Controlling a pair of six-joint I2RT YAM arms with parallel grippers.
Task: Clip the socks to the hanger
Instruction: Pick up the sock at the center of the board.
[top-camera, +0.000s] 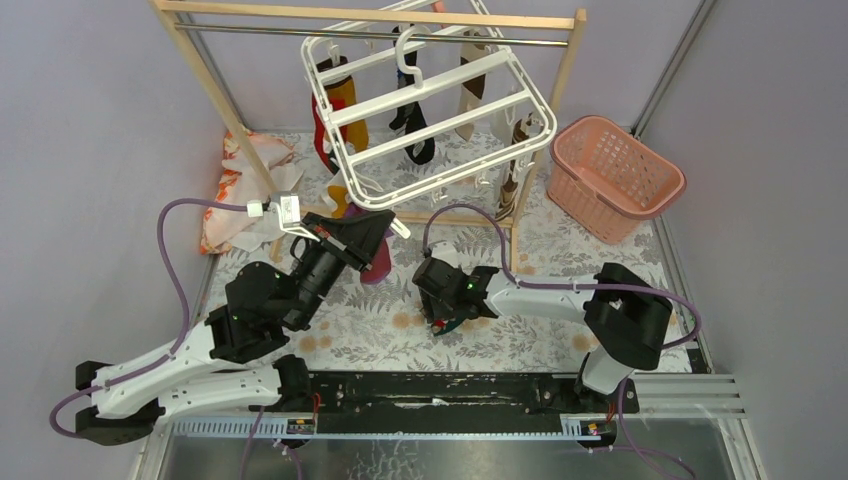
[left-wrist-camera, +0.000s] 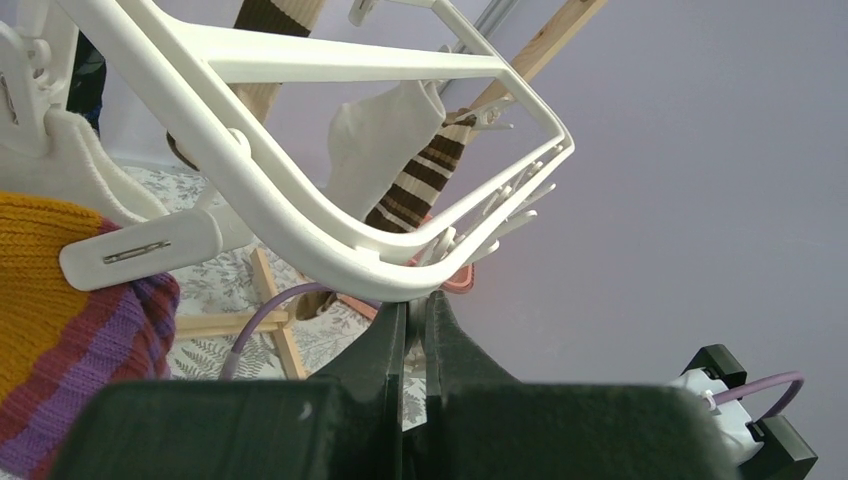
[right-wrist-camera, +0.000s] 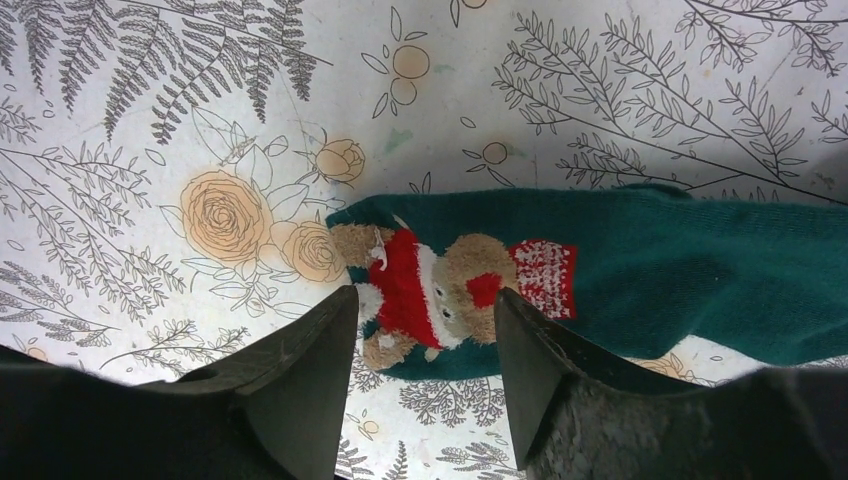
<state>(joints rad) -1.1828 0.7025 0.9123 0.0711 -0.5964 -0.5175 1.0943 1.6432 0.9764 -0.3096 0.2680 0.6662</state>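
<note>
Below the hanger (top-camera: 430, 110), right jaws hang released astride the teal sock (right-wrist-camera: 680, 270) on the tabletop (right-wrist-camera: 600, 90); best lower squarely onto its bear-patterned end. Left jaws clench the hanger's rim.

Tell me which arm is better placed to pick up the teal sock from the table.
Right. The right claw hangs open directly above the teal sock. The left claw is shut on the hanger, up off the table.
</note>
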